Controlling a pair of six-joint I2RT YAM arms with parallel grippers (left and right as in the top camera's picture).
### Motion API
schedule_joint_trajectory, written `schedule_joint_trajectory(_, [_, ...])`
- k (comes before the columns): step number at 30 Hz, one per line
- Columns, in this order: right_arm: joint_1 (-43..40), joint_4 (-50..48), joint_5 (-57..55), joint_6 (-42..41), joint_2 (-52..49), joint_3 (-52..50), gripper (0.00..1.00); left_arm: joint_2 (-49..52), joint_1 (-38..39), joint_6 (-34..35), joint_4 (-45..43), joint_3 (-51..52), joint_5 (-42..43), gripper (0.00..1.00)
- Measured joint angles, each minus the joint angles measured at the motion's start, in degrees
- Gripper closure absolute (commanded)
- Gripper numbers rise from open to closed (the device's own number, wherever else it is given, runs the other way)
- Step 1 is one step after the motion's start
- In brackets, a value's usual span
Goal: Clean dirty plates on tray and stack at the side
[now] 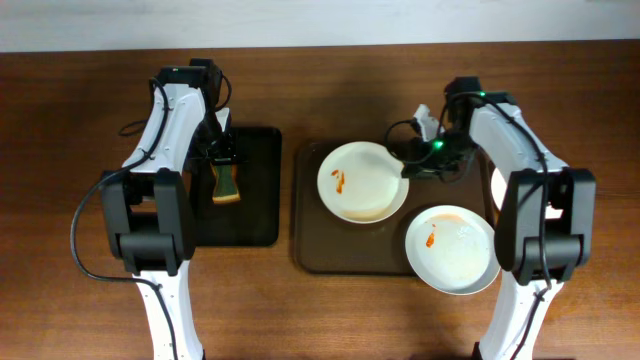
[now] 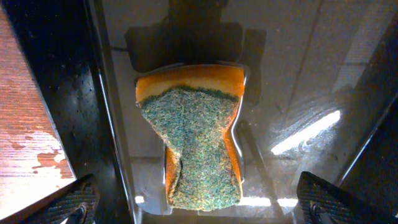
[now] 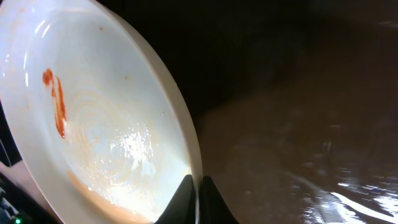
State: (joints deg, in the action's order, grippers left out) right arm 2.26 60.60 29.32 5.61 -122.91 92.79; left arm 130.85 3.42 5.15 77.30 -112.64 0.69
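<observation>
Two white plates with orange-red smears sit on the brown tray (image 1: 305, 255): one at the tray's upper left (image 1: 360, 182), one at its lower right (image 1: 450, 250), overhanging the rim. A third plate (image 1: 496, 185) shows partly behind my right arm, off the tray's right side. My right gripper (image 1: 410, 165) is shut on the right rim of the upper-left plate (image 3: 93, 124), fingers (image 3: 198, 199) pinching the edge. My left gripper (image 1: 222, 150) is open above an orange and green sponge (image 2: 196, 137) that lies on the black tray (image 1: 255, 215).
The black tray lies left of the brown tray on the wooden table (image 1: 60, 120). The sponge also shows in the overhead view (image 1: 225, 185). Cables hang from both arms near the back.
</observation>
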Motion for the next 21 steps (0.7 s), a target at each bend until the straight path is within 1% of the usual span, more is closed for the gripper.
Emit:
schedule_joint_trajectory(3, [1.6, 1.2, -2.5, -1.5, 0.0, 0.0, 0.95, 0.0, 0.0, 0.0, 0.0, 0.0, 0.0, 0.00])
schedule_joint_trajectory(4, [1.9, 1.8, -3.7, -2.2, 0.0, 0.0, 0.87, 0.0, 0.0, 0.0, 0.0, 0.0, 0.0, 0.00])
schedule_joint_trajectory(5, [1.9, 2.4, -4.9, -2.7, 0.0, 0.0, 0.73, 0.0, 0.0, 0.0, 0.0, 0.0, 0.0, 0.00])
schedule_joint_trajectory(6, [1.9, 3.0, -5.9, -2.9, 0.0, 0.0, 0.67, 0.0, 0.0, 0.0, 0.0, 0.0, 0.0, 0.00])
schedule_joint_trajectory(8, [1.6, 3.5, -7.7, -3.8, 0.0, 0.0, 0.61, 0.0, 0.0, 0.0, 0.0, 0.0, 0.0, 0.00])
schedule_joint_trajectory(9, [1.4, 3.9, -8.2, -3.9, 0.0, 0.0, 0.60, 0.0, 0.0, 0.0, 0.0, 0.0, 0.0, 0.00])
schedule_joint_trajectory(14, [-0.5, 13.0, -12.1, -4.6, 1.2, 3.4, 0.60, 0.0, 0.0, 0.0, 0.0, 0.0, 0.0, 0.00])
schedule_joint_trajectory(17, [-1.9, 19.5, -16.6, -7.5, 6.5, 3.5, 0.60, 0.0, 0.0, 0.0, 0.0, 0.0, 0.0, 0.00])
schedule_joint_trajectory(21, [-4.8, 27.5, -19.3, -12.3, 14.4, 3.6, 0.61, 0.0, 0.0, 0.0, 0.0, 0.0, 0.0, 0.00])
